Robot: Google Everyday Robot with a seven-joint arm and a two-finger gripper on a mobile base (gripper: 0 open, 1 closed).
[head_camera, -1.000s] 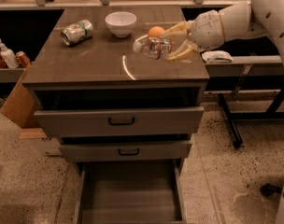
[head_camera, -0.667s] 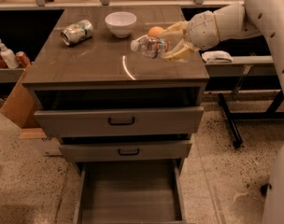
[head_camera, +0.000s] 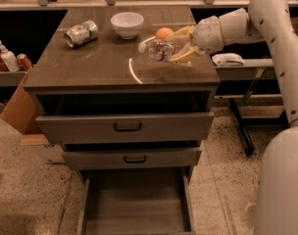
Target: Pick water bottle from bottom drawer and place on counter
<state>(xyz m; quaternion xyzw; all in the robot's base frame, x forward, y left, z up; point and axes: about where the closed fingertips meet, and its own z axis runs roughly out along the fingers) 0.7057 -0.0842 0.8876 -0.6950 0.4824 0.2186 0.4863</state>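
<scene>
Sideways, water bottle [head_camera: 157,49] in opening claw [head_camera: 173,47] over counter [head_camera: 97,67]; orange [head_camera: 163,33], bowl [head_camera: 127,24] close behind.

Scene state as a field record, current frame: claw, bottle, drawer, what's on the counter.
claw: over the right part of the counter, opening around the water bottle
water bottle: lying sideways in the claw, white cap pointing left; whether it touches the counter cannot be told
counter items: white bowl, crushed can, orange just behind the bottle
bottom drawer: pulled open, visible floor bare
task stage: bottle out of the drawer, not yet released
</scene>
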